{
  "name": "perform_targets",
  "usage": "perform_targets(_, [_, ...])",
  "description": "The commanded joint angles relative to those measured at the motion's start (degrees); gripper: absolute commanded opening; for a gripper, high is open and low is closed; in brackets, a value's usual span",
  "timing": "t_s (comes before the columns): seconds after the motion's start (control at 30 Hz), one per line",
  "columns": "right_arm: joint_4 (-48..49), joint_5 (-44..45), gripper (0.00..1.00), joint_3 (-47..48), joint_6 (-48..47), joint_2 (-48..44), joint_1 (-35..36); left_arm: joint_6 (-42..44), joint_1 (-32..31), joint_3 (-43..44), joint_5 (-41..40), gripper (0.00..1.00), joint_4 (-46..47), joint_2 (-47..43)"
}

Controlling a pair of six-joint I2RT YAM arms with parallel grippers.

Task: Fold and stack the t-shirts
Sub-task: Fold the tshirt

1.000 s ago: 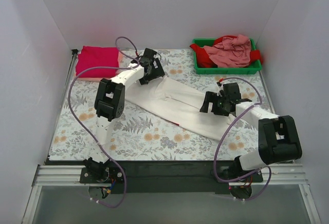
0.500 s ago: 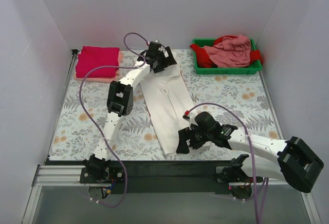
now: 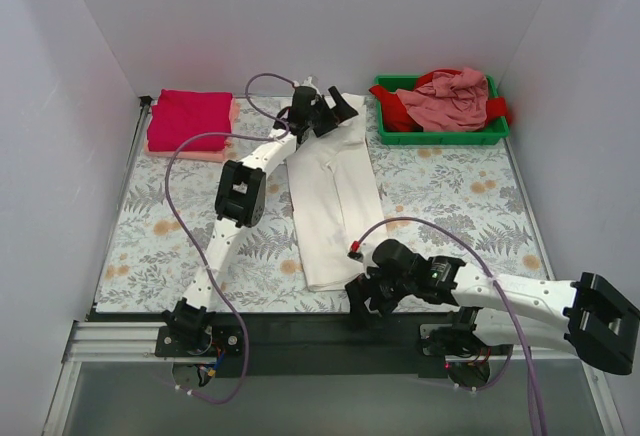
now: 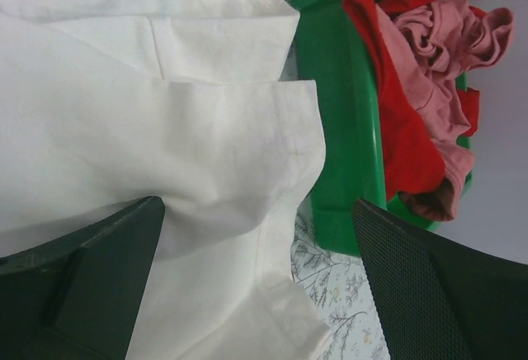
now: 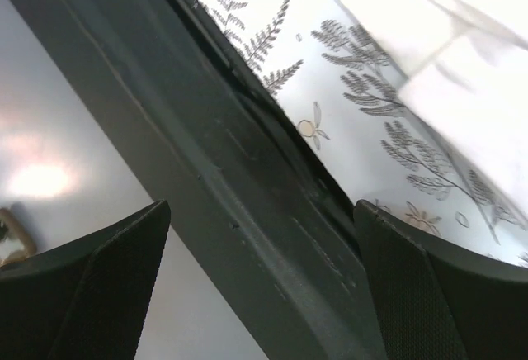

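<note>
A white t-shirt (image 3: 330, 196), folded into a long strip, lies lengthwise down the middle of the table. My left gripper (image 3: 336, 111) is open above its far end; the left wrist view shows the white cloth (image 4: 165, 129) under the spread jaws of the left gripper (image 4: 260, 281), with nothing held. My right gripper (image 3: 364, 303) is open and empty just past the shirt's near end, over the black front rail (image 5: 247, 195). The right gripper (image 5: 264, 286) sees a shirt corner (image 5: 470, 71). A folded crimson t-shirt (image 3: 190, 116) lies on a pale pink one (image 3: 222, 154) at the far left.
A green plastic tray (image 3: 440, 136) at the far right holds a crumpled dusty pink tee (image 3: 455, 101) and a red tee (image 3: 400, 111); it also shows in the left wrist view (image 4: 338, 87), close to the left gripper. White walls enclose the floral table cover (image 3: 450, 196).
The white shirt swung from a diagonal lie to lengthwise. The left gripper moved right along the far edge. The right gripper came to the near edge.
</note>
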Motion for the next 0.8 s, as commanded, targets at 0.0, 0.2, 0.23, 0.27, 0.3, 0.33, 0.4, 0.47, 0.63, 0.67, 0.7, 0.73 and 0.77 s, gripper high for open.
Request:
perform_targets(0.0, [-2.04, 5.76, 0.98, 2.80, 1.44, -4.10, 0.14, -1.10, -2.82, 0.60, 0.10, 0.98, 3.26, 3.64])
perform_targets(0.2, [-2.83, 14.19, 0.98, 4.82, 4.43, -8.68, -1.00, 2.85, -6.07, -0.45, -1.91, 0.98, 5.47, -1.00])
perform_targets(0.23, [-3.27, 16.11, 0.98, 5.17, 4.52, -9.12, -1.61, 4.08, -7.20, -1.33, -3.23, 0.98, 5.03, -4.58])
perform_targets(0.27, [-3.62, 17.44, 0.98, 5.61, 5.47, -9.99, -1.96, 5.92, -7.65, -1.86, -5.16, 0.98, 3.81, -6.36])
perform_targets(0.3, [-4.84, 17.62, 0.98, 5.79, 6.01, -10.43, -2.40, 6.28, -7.91, -2.38, -5.35, 0.98, 3.18, -8.64])
perform_targets(0.33, [-5.29, 20.85, 0.98, 6.22, 6.18, -10.87, -3.45, 6.72, -8.18, -4.22, -5.09, 0.98, 2.74, -10.75])
perform_targets(0.4, [-6.34, 22.10, 0.98, 6.49, 6.89, -11.58, -4.95, 8.65, -8.53, -6.16, -5.78, 0.98, 0.47, -18.04])
perform_targets(0.47, [-6.70, 21.32, 0.98, 6.84, 6.89, -11.15, -7.67, 11.11, -9.41, -9.59, -7.98, 0.98, -2.95, -25.57])
perform_targets(0.63, [-8.63, 18.33, 0.98, 7.55, 5.31, -8.95, -12.94, 15.69, -11.34, -18.11, -17.45, 0.98, -11.57, -38.87])
perform_targets(0.67, [-8.98, 18.33, 0.98, 7.55, 5.05, -9.03, -13.39, 15.43, -11.43, -20.65, -18.18, 0.98, -14.02, -41.07])
perform_targets(0.7, [-9.07, 18.33, 0.98, 7.55, 4.87, -9.21, -13.83, 15.08, -11.69, -26.76, -19.06, 0.98, -14.66, -46.57])
perform_targets(0.73, [-9.60, 18.50, 0.98, 7.55, 4.52, -9.64, -14.44, 13.51, -11.87, -31.70, -20.89, 0.98, -14.92, -49.50])
perform_targets(0.77, [-9.60, 19.03, 0.98, 7.55, 4.43, -10.00, -14.62, 12.19, -12.22, -36.44, -21.95, 0.98, -14.93, -53.10])
